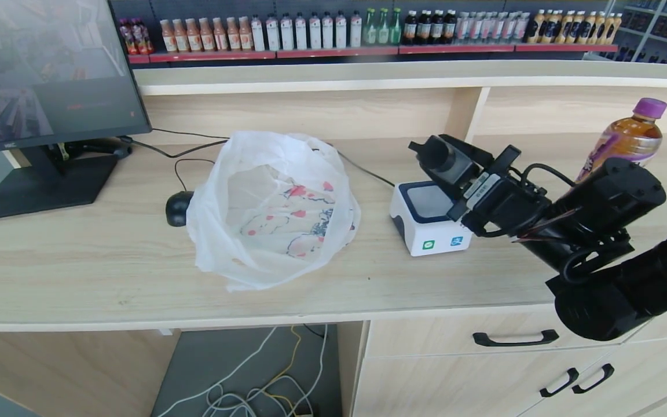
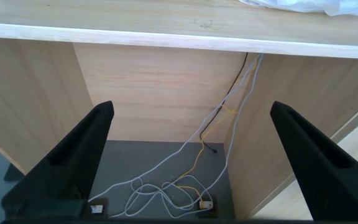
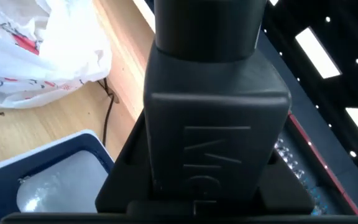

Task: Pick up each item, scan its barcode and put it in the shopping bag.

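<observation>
Head view, wooden counter [image 1: 107, 272], bottle shelves [image 1: 333, 51], right end effector [image 1: 455, 168] clamps dark item [image 1: 436, 155], left end effector [image 2: 191, 109] wide

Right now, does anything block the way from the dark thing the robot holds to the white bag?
Nothing visible does. The dark container in the right gripper hangs over the scanner; the open shopping bag sits beside it.

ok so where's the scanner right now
In the head view the scanner sits on the counter, right of centre, just right of the bag and below the dark item in the right gripper.
</observation>
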